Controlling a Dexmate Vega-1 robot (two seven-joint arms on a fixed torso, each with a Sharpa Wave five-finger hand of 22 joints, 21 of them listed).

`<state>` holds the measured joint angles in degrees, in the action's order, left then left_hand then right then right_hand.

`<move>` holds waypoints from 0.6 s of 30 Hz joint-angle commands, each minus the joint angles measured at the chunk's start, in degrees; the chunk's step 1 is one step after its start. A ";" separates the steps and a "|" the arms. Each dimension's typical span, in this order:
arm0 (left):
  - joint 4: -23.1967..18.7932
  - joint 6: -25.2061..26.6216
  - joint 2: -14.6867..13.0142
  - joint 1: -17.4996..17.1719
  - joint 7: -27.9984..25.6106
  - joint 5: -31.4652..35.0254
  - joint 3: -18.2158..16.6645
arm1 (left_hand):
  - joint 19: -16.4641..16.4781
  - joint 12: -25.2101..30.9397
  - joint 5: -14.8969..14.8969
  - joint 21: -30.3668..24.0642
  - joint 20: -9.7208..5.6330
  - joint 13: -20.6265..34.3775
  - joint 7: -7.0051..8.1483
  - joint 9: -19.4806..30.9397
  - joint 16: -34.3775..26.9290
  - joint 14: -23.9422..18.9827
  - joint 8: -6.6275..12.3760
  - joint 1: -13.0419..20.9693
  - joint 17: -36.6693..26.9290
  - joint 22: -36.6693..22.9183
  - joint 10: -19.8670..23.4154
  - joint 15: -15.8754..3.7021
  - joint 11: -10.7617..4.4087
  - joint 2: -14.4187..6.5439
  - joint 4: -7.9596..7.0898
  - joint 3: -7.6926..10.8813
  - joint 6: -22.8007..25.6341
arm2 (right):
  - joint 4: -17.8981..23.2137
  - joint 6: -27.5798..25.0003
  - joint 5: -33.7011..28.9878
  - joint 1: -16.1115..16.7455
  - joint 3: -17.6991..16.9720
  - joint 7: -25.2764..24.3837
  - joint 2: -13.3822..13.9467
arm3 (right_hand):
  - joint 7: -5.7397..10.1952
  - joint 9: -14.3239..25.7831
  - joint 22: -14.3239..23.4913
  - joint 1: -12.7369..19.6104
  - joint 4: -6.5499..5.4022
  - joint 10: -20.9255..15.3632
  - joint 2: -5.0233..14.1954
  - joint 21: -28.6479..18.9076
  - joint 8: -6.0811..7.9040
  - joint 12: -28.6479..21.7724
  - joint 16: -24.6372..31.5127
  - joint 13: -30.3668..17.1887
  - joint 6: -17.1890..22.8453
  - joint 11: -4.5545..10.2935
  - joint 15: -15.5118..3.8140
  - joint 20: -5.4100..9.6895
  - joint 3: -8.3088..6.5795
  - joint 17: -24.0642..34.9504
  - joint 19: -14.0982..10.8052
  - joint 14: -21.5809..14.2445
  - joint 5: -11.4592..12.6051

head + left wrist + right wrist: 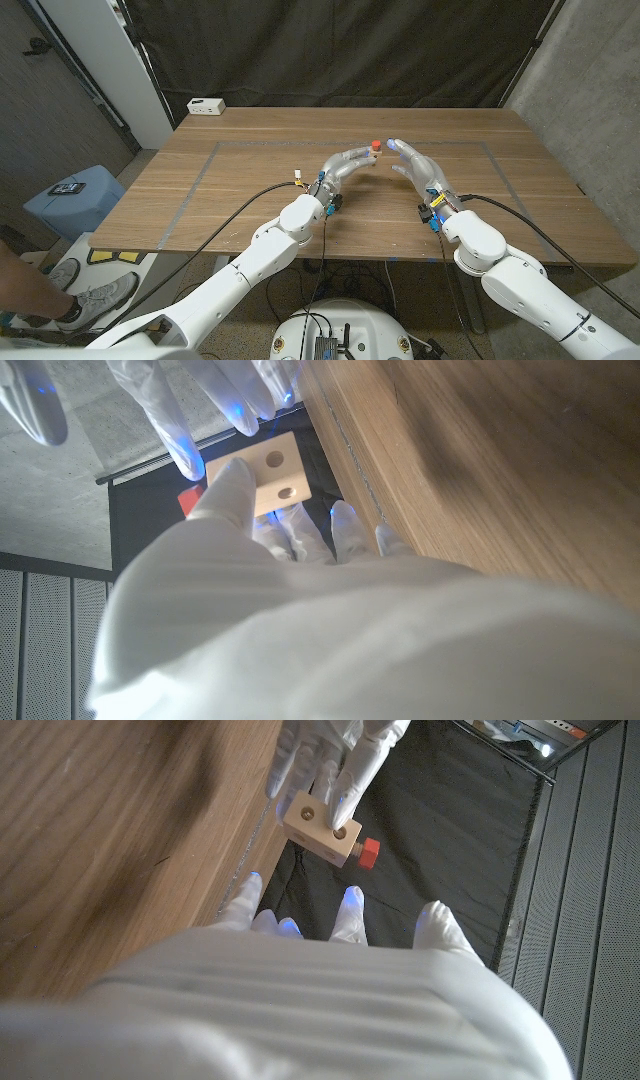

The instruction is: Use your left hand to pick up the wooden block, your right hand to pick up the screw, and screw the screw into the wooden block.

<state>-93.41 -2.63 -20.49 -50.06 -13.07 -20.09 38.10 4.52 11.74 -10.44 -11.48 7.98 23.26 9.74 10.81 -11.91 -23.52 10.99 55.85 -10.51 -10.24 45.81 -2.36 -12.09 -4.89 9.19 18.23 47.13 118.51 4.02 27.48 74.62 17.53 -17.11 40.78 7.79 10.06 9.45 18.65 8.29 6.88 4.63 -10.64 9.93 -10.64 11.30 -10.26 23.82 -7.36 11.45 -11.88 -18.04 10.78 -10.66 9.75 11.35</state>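
head: left hand point(348, 163) holds block point(366, 153) lifted over table point(250, 190), red-headed screw point(375, 145) seated in it; right hand point(418, 166) just beside block, fingers apart, empty | left wrist: block point(268, 472) pinched, holes exposed for driving | right wrist: screw point(367, 851) juts from block point(320, 828), pointing up, away from table

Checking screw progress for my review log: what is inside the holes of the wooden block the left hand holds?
The wooden block, held by the left hand, has a red-headed screw sticking from one end. Two holes in its face look empty. How deep the screw sits is hidden inside the wood.
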 commanded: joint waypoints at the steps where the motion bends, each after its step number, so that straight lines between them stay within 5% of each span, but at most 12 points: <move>1: -0.43 0.02 -0.24 -0.17 0.17 -0.02 -0.05 | 0.40 0.40 -0.36 -0.26 0.08 0.12 -0.59 0.11 -0.35 -0.45 0.39 0.06 -0.15 -0.23 0.58 -3.46 0.02 -0.47 -0.40 0.05 0.90 | -0.78 0.05 0.63 -0.74 0.48 0.64 -0.24 | 0.10 0.17 0.12 -0.35 0.03 0.41 -0.04 0.06 0.33 -0.14 -0.11 -0.14 0.01 -0.34 0.16 -0.20 0.05 0.30 0.19 0.13 -0.01; 18: -0.54 0.26 -0.28 -0.20 0.35 -0.19 0.00 | 0.40 0.43 -0.37 -0.25 0.09 0.13 -0.61 0.11 -0.34 -0.45 0.41 0.09 -0.14 -0.24 0.64 -3.49 0.17 -0.45 -0.37 0.05 0.95 | -1.47 0.01 1.09 -1.36 1.08 0.69 -0.69 | 0.22 0.19 0.13 -0.51 -0.02 0.54 -0.09 0.04 0.42 -0.15 -0.08 -0.15 -0.04 -0.31 0.21 -0.19 0.12 0.31 0.14 0.20 -0.02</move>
<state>-93.88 -2.63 -20.72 -50.24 -12.84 -20.16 38.04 4.52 11.88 -10.36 -11.48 7.99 23.27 9.72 10.81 -11.91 -23.52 11.05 55.85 -10.51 -10.24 45.71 -2.37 -11.99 -4.88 9.20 18.22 47.12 117.39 4.23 28.12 73.58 18.31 -16.25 40.47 7.79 10.06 9.45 18.65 8.29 7.09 4.63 -10.64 9.94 -10.64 11.30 -10.26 23.83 -7.57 11.45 -11.88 -18.04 10.78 -10.66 9.74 11.35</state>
